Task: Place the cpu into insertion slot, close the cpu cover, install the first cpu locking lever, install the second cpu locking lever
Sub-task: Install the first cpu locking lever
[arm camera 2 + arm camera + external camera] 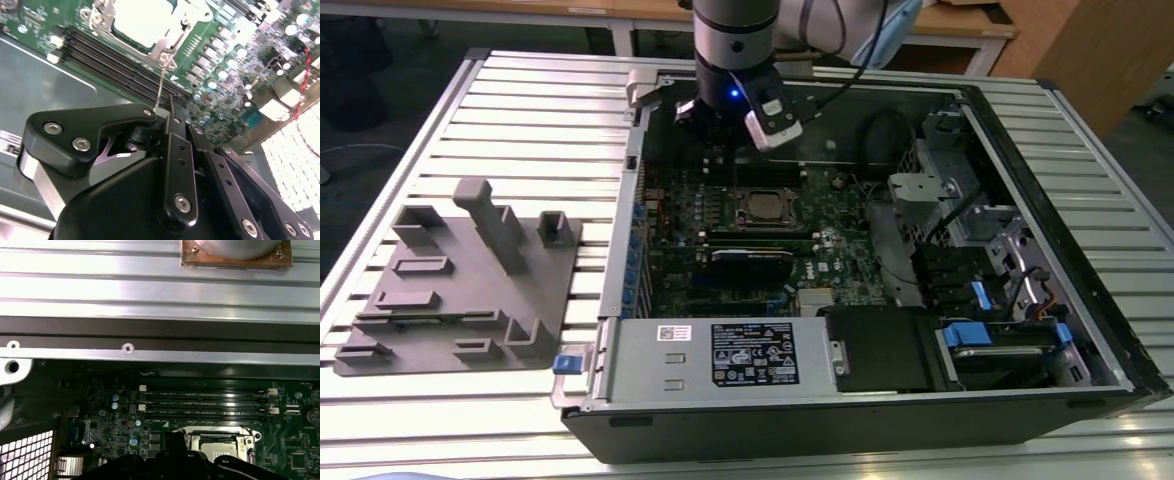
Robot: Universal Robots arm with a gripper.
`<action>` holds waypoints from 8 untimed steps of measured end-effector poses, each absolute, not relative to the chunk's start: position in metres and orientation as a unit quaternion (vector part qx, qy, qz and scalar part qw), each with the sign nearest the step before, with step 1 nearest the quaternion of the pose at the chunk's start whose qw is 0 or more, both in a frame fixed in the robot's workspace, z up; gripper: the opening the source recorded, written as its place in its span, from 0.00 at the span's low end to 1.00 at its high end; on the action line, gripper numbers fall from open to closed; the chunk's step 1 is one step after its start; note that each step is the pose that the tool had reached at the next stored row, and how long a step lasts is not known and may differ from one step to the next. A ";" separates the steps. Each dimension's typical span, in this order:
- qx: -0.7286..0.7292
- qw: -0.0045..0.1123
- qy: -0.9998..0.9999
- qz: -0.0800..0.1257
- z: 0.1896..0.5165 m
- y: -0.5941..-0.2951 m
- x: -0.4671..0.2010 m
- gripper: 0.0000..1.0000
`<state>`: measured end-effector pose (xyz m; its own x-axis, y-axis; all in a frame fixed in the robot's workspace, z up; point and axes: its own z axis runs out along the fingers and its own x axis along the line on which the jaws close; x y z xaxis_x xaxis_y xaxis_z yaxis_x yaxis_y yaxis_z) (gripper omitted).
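The black gripper (172,106) is pinched shut, and as far as I can make out its tips nip the end of a thin silver wire locking lever (161,82) that rises by the socket's corner. Just beyond, the flat square silver-grey cpu (142,20) sits in the small square black insertion slot (215,432) on the green circuit board (220,30). The thin silver-grey metal cpu cover (167,42) lies down around it.

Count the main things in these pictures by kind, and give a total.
open computer case: 1
grey holder block: 1
cpu: 1
cpu cover: 1
long black memory slots: 4
gripper: 1
Total: 9
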<state>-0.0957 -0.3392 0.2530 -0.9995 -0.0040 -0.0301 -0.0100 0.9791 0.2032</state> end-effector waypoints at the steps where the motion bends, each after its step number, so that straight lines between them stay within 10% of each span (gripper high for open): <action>1: -0.003 0.014 0.995 0.102 0.253 -0.339 -0.093 0.11; 8: -0.003 0.014 0.995 0.102 0.253 -0.339 -0.081 0.11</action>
